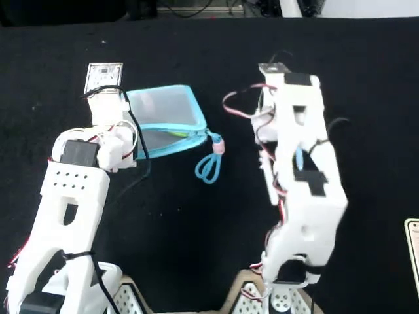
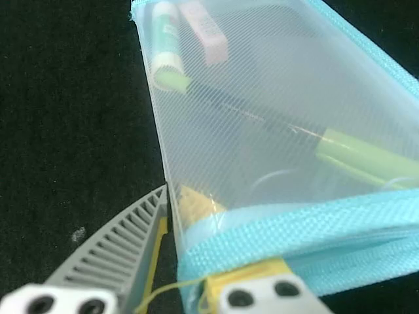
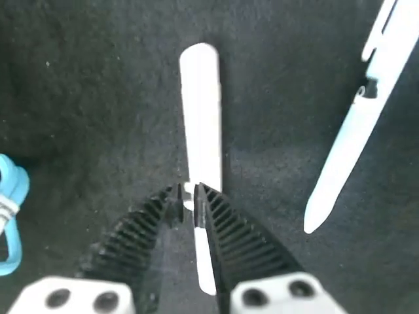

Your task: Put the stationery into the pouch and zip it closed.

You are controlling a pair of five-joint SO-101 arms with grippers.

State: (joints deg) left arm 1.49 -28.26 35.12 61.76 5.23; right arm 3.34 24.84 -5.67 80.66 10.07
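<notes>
A black cloth-covered table [image 1: 196, 248] is lying under everything in the high view. Two white jointed robot arms are rising from the bottom edge. The left arm [image 1: 69, 209] is leaning up the left side of the frame. The right arm [image 1: 304, 176] is standing folded just right of centre.

A translucent ribbed plastic pouch [image 1: 163, 121] with a light blue zip band is lying in the upper left-centre of the frame, with the left arm's tip at its left edge. The left gripper [image 2: 178, 199] is clamping the pouch's corner: its grey ribbed finger [image 2: 124, 248] is pressing against the edge, and the blue band is crossing over the other finger.

Among the things showing through the pouch wall are a long green pen [image 2: 366, 157], a white glue stick [image 2: 167, 52] with a green cap, and a small pink block eraser [image 2: 206, 33].

The right gripper [image 3: 188, 195] is hanging over the table with its black ribbed fingers [image 3: 131, 242] drawn almost together. A plain white stick [image 3: 200, 118] is lying in line with them and showing through the thin slit. Whether the fingers are touching it cannot be told. A white pen [image 3: 347, 144] with a clip is lying apart from the white stick.

A light blue cord loop [image 1: 208, 167] with a pink bead [image 1: 218, 147] is trailing from the pouch's lower right corner. A white card [image 1: 412, 255] is sitting at the right edge.
</notes>
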